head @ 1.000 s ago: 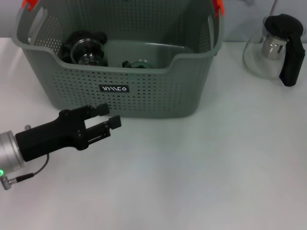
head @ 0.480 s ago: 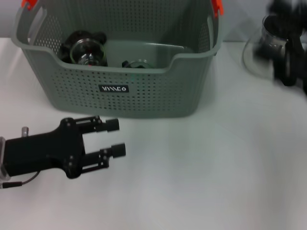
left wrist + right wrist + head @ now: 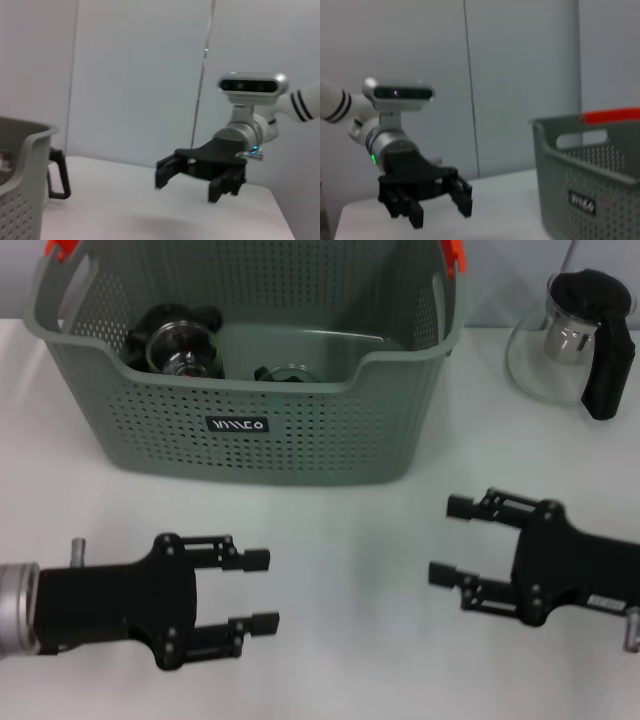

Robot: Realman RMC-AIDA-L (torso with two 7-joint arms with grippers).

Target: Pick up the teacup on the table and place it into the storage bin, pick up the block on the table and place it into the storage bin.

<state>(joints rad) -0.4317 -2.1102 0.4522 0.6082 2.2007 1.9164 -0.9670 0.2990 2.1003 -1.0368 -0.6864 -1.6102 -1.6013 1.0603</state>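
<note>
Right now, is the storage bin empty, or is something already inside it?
Not empty. The storage bin holds a glass cup with black trim and another small glass piece; no block is visible inside.

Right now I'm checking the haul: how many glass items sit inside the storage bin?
2 visible: a black-handled glass cup at the storage bin's left, and a second glass piece mid-floor. The front wall may hide more.

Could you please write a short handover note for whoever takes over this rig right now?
Left end effector: open, empty, low over the table in front of the storage bin.
Right end effector: open, empty, over the table to the bin's front right.
In the bin: a glass teacup on its side and another glass item.
On the table beside the bin: a glass teapot.
Done: teacup looks binned.
Left: no block is visible on the table; check whether it is in the bin.
</note>
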